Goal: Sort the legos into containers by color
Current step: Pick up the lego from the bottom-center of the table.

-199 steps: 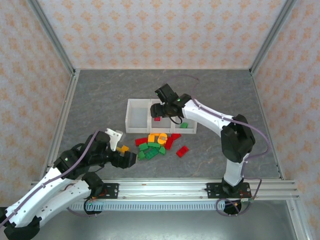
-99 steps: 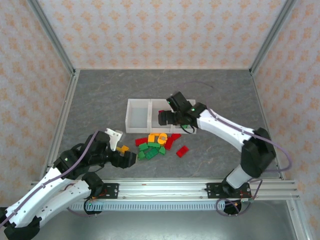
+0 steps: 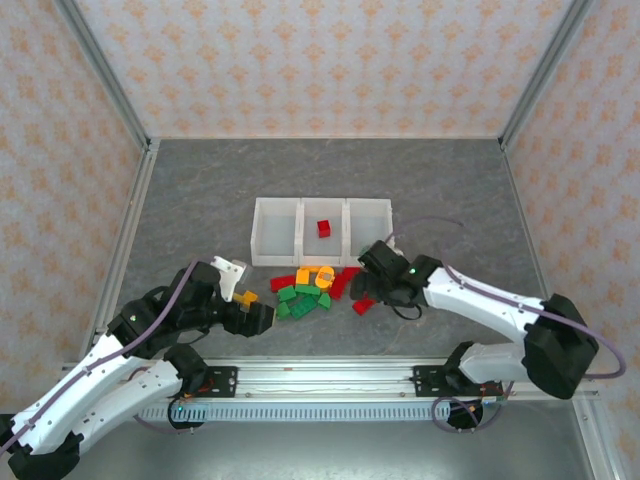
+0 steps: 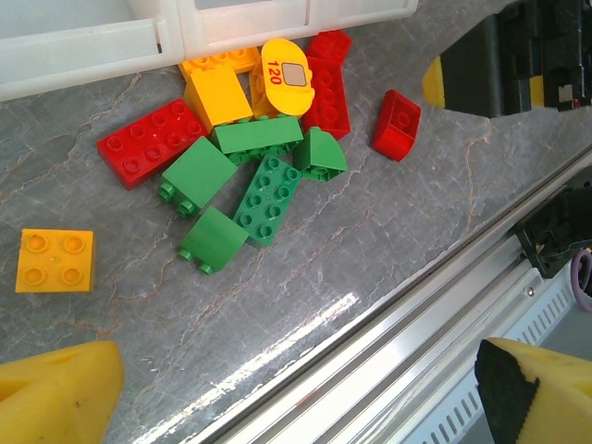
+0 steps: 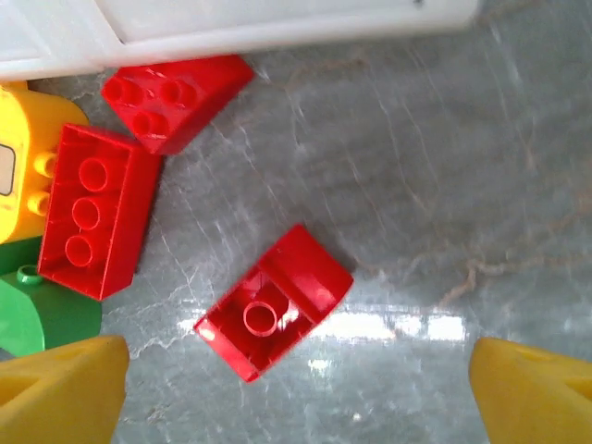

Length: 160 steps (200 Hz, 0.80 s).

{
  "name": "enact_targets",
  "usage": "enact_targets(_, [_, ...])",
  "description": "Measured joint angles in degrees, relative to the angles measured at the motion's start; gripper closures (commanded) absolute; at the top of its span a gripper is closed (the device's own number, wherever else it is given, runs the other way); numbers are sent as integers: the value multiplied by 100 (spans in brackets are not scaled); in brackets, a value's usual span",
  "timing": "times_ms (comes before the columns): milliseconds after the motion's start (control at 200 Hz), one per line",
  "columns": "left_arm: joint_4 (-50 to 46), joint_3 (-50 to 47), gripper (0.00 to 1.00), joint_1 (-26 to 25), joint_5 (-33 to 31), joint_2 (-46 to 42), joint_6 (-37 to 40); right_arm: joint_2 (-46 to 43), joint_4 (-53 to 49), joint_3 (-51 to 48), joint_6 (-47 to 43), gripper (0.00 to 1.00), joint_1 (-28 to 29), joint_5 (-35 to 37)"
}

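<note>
Hovering just in front of the containers, the right gripper has its jaws spread wide with nothing between them. A lone red sloped brick lies on the table beneath it. That brick sits a little off the right end of the main heap of legos, red, green and orange-yellow, which lies close by the containers' near wall. One small red brick rests inside the middle one of the three containers. Further out from the containers, to the left, the left gripper hangs higher, jaws likewise spread and empty. An orange-yellow square brick lies near it, apart from the heap.
</note>
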Motion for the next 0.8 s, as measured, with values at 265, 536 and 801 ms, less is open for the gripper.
enact_targets(265, [13, -11, 1, -2, 101, -249, 2, 400, 247, -26, 1921, 0, 909, 597])
enact_targets(536, [44, -33, 1, 0, 127, -350, 0, 717, 275, 22, 2994, 7, 1095, 1154])
enact_targets(801, [55, -66, 1, -2, 127, -599, 0, 1585, 328, 227, 3158, 19, 1095, 1283])
